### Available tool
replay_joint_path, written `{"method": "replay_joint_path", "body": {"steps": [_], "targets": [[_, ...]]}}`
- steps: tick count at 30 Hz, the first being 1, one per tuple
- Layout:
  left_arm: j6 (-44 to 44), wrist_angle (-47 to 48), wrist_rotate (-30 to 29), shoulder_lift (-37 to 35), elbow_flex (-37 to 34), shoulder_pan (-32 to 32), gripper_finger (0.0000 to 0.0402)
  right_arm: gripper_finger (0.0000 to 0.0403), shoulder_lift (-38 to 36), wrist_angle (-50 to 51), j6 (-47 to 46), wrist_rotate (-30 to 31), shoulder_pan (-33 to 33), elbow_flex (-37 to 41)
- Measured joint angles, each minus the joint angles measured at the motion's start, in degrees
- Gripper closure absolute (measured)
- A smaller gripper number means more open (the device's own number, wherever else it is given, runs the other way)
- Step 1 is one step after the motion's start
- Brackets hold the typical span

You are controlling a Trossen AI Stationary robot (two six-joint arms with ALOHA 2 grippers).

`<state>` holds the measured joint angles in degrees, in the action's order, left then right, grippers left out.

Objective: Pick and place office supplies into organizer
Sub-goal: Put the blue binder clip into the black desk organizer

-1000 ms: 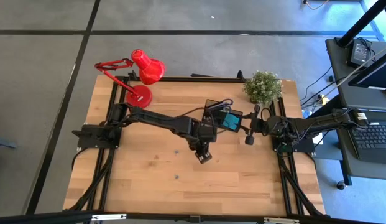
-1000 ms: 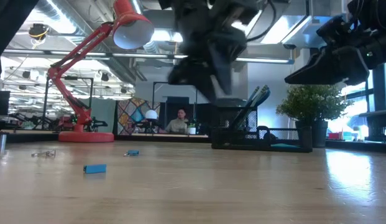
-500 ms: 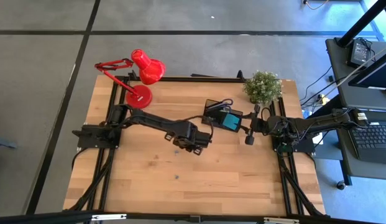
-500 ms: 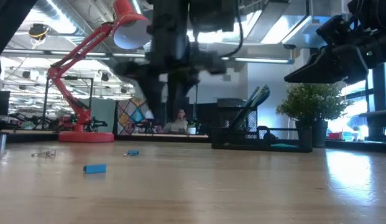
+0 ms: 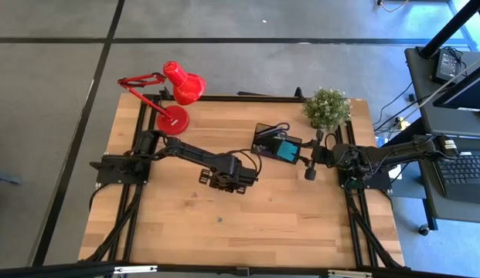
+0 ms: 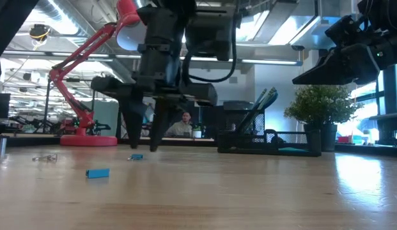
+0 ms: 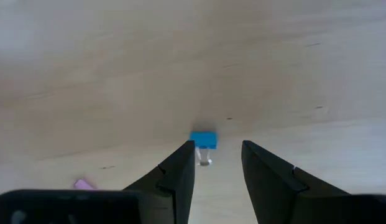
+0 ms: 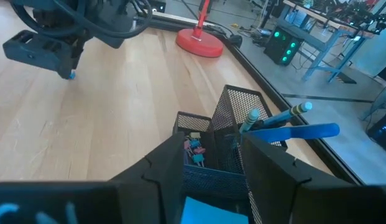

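The left hand (image 7: 217, 163) hangs low over the worktop (image 5: 301, 220) with its fingers apart — a small blue clip (image 7: 203, 139) lies on the wood just ahead of them; the right hand (image 8: 213, 163), also spread and empty, hovers above the organizer (image 8: 230, 124).

A blue clip (image 7: 204, 139) lies on pale wood table (image 7: 180, 62); black mesh organizer (image 8: 242, 109), red lamp (image 5: 178, 93).

Robotics lab: benches, exposed ceiling ducts (image 6: 70, 13)
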<state>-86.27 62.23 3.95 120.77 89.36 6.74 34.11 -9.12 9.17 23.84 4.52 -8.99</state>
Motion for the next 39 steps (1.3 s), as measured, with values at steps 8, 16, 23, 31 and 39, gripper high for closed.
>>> {"method": "replay_joint_path", "body": {"steps": [8, 16, 23, 31, 39], "targets": [[-0.16, -0.50, 0.83, 1.39, 0.04, 0.00, 0.0276, 0.0241, 0.02, 0.02, 0.07, -0.07, -0.01, 0.00], [0.32, -0.47, 1.14, 1.81, 0.12, 0.00, 0.0276, 0.0241, 0.07, 0.26, 0.11, -0.07, -0.01, 0.00], [4.30, -1.16, 1.11, 1.92, 1.57, 0.00, 0.0276, 0.0241, 0.08, 0.19, 0.21, -0.07, -0.01, 0.00], [8.34, -3.42, 1.40, 1.92, 1.57, -0.09, 0.0276, 0.0241, 0.07, 0.08, 0.31, -0.05, -0.01, 0.01], [13.65, -5.49, 0.30, 1.43, 1.66, -0.09, 0.0276, 0.0241, 0.07, -0.05, 0.31, -0.05, -0.01, 0.00]]}}
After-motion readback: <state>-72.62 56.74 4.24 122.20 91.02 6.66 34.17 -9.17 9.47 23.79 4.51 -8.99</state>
